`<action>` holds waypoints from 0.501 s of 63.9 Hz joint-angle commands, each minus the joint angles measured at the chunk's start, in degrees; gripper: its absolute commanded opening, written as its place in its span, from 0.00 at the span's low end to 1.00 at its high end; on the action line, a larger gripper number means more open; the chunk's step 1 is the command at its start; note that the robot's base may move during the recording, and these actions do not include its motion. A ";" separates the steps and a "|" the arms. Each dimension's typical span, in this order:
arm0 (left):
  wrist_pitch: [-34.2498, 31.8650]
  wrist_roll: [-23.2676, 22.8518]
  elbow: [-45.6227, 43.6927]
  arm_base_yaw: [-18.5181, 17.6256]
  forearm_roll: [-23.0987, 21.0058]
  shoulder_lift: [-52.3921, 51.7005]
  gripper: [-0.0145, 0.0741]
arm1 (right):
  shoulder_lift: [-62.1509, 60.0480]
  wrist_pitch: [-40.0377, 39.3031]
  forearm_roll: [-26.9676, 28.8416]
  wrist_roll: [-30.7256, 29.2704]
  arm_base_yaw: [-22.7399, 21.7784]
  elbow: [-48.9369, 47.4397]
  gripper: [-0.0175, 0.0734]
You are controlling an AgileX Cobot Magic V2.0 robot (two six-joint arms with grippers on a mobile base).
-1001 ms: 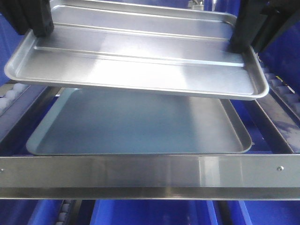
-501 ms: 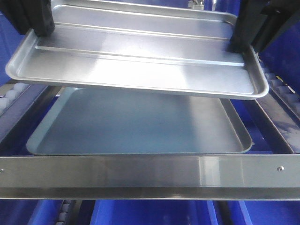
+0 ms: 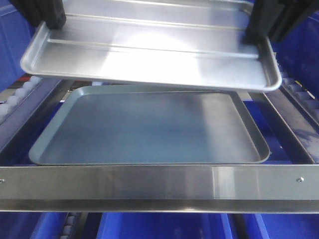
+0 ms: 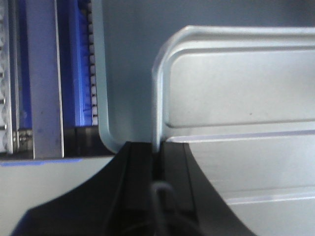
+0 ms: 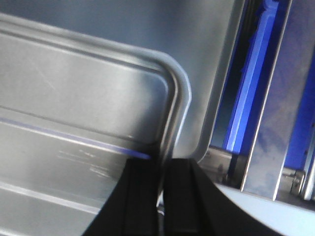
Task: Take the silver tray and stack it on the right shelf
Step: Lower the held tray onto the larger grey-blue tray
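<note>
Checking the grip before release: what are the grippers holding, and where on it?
Both hold the shiny silver ridged rectangular metal tray: the left gripper clamps its left rim, the right gripper its right rim.

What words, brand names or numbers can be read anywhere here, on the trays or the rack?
None: no text shows in any view. The silver tray, the dull grey tray below it and the front bar of the right shelf are bare metal; the bar carries only two small rivets.

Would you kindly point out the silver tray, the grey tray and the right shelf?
silver tray (image 3: 149, 67): front view, its base.
grey tray (image 3: 149, 127): front view, middle of base.
right shelf (image 3: 149, 181): front view, its front bar.
</note>
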 commanded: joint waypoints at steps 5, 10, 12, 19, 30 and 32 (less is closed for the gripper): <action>-6.50 3.75 -1.95 4.57 -1.00 -0.10 0.06 | 1.81 -1.84 -0.48 -4.34 -2.03 -6.97 0.25; -8.62 6.68 -2.00 7.32 -2.60 1.59 0.06 | 4.68 -1.63 -0.48 -4.69 -3.34 -9.45 0.25; -9.33 7.18 -2.00 8.22 -2.96 2.18 0.06 | 5.75 -1.70 -0.48 -4.75 -3.73 -10.22 0.25; -11.60 7.28 -2.00 10.94 -3.05 5.07 0.06 | 10.10 -1.83 -0.48 -4.80 -5.21 -12.53 0.25; -16.00 7.28 -2.00 13.88 -3.05 11.02 0.06 | 17.07 -3.57 -0.48 -4.80 -6.67 -14.06 0.25; -16.41 7.28 -2.00 13.89 -3.05 11.99 0.06 | 18.34 -3.92 -0.48 -4.80 -6.84 -14.06 0.25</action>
